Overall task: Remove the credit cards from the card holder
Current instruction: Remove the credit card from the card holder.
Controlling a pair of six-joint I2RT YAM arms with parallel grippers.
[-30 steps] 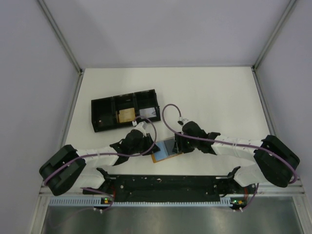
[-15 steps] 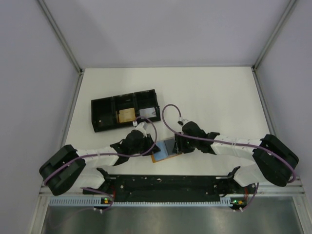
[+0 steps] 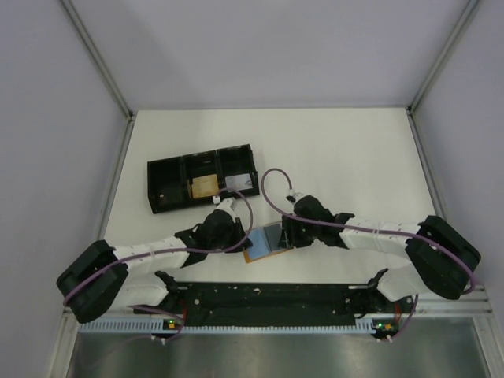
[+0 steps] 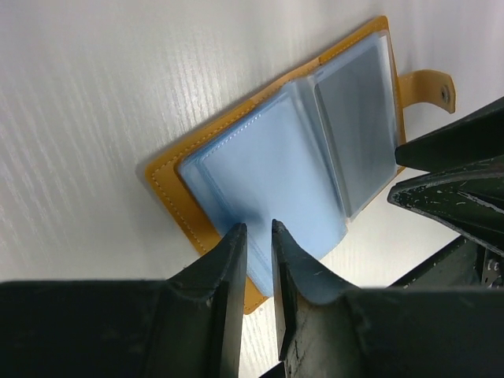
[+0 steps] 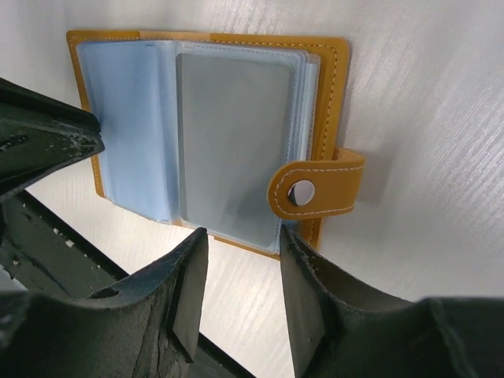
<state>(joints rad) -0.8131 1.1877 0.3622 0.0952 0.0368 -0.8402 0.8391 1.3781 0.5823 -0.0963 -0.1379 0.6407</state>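
Note:
The card holder [image 3: 266, 244] lies open on the table between both grippers, an orange-tan cover [image 4: 169, 177] with clear bluish sleeves. A grey credit card [image 5: 232, 134] sits in the sleeve on the snap-tab [image 5: 315, 189] side, also seen as the credit card [image 4: 358, 126]. My left gripper [image 4: 258, 228] stands over the near edge of the opposite sleeve page, its jaws a narrow slit apart with nothing between them. My right gripper [image 5: 240, 232] is open, its fingers straddling the holder's near edge beside the tab. From above, the left gripper [image 3: 246, 238] and right gripper [image 3: 285, 235] face each other across the holder.
A black three-compartment tray [image 3: 201, 155] stands behind the left arm, with a tan item [image 3: 206, 187] in the middle bay and a white card [image 3: 242, 183] in the right bay. The arms' base rail [image 3: 268, 295] runs close in front of the holder.
The left arm's rear joint has swung slightly left and down. The left jaws look a touch narrower. The holder and the right gripper stay where they were.

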